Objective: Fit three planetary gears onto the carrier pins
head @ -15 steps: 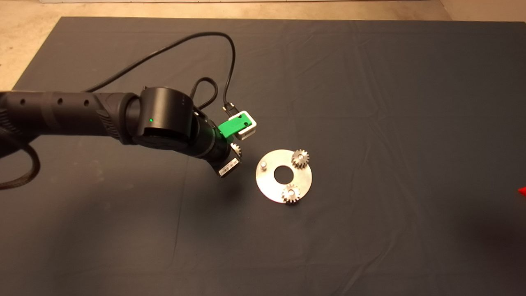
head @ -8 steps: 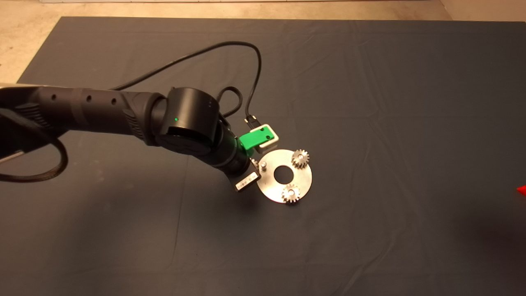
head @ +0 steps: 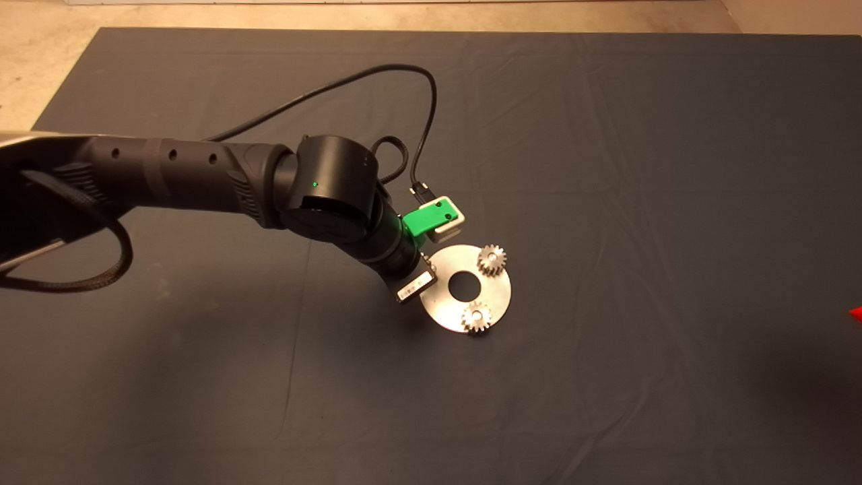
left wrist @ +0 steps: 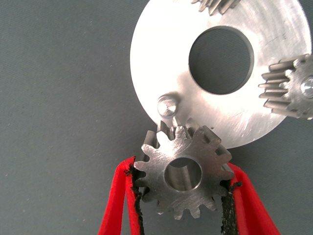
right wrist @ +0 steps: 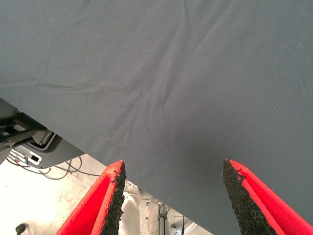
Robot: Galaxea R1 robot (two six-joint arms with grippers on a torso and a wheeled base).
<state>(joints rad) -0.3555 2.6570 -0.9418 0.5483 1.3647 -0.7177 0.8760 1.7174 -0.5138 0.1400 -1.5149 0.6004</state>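
The left hand (left wrist: 182,188) pinches the third gear (left wrist: 183,171) flat by its teeth, bore up, beside the disc's (head: 495,293) nine-o'clock bare pin (left wrist: 167,106), ready to slip on; the right hand (right wrist: 171,193) waits spread.

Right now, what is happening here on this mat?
The left gripper holds the third gear just beside the last bare pin of the metal disc; the bore is not yet over the pin. Two gears already sit on their pins. The right gripper waits open at the mat's edge.

The bench's dark mat (head: 606,135), wrinkled, carries one round metal disc (head: 495,291) flat near its middle.
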